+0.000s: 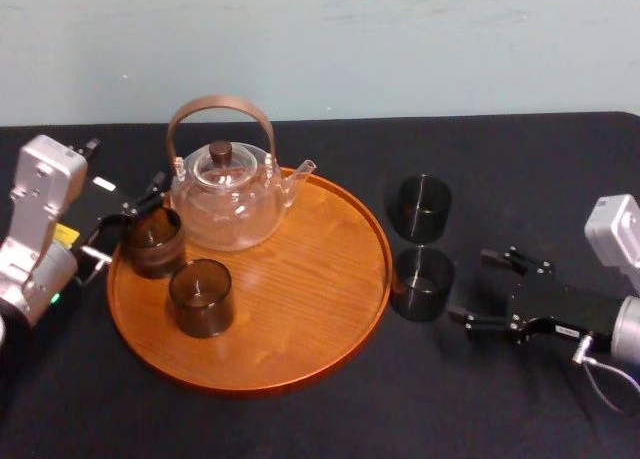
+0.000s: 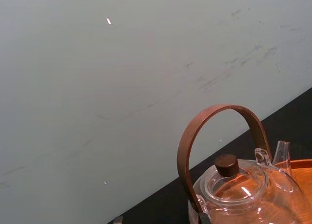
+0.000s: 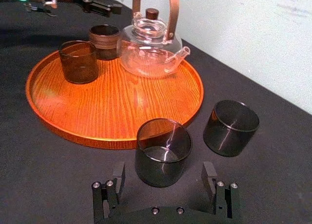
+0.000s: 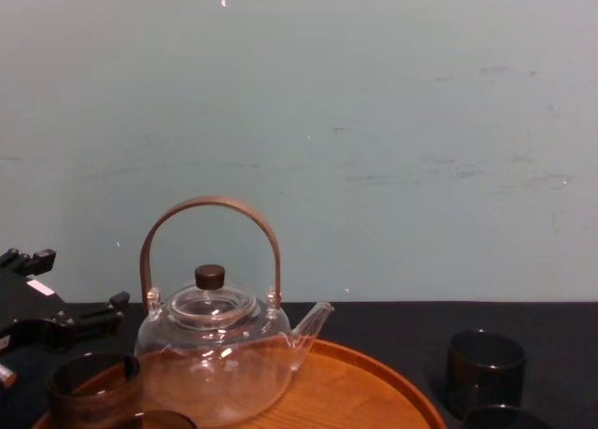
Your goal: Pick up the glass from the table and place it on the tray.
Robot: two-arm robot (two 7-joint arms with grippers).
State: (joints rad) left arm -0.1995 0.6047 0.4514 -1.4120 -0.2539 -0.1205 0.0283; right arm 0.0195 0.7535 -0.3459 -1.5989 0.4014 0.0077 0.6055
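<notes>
In the head view we see the tray (image 1: pixel 330 329) in the middle of the frame on the black table (image 1: pixel 300 424). The glass teapot (image 1: pixel 225 204) stands upright on the tray's upper left part. Two brownish glasses also stand on the tray. The rear glass (image 1: pixel 153 242) is near the left rim, just beside the teapot, and the front glass (image 1: pixel 201 297) is lower in the frame, apart from both.

Right of the tray and off it, two dark glasses stand upright on the table, one above the other in the frame. The far dark glass (image 1: pixel 424 207) is the upper one. The near dark glass (image 1: pixel 422 282) sits just beside the tray's right rim.

The right gripper (image 1: pixel 469 285) is at the right of the frame, low over the table. It points at the near dark glass with its jaws spread wide and nothing in them. In the right wrist view that glass stands just ahead of its fingers (image 3: pixel 210 177), in line with the gap between them.

The left gripper (image 1: pixel 128 217) is at the tray's left rim, close by the rear glass, with its jaws apart. We cannot tell whether it touches that glass. In the chest view it shows at the left edge, higher than the glass
</notes>
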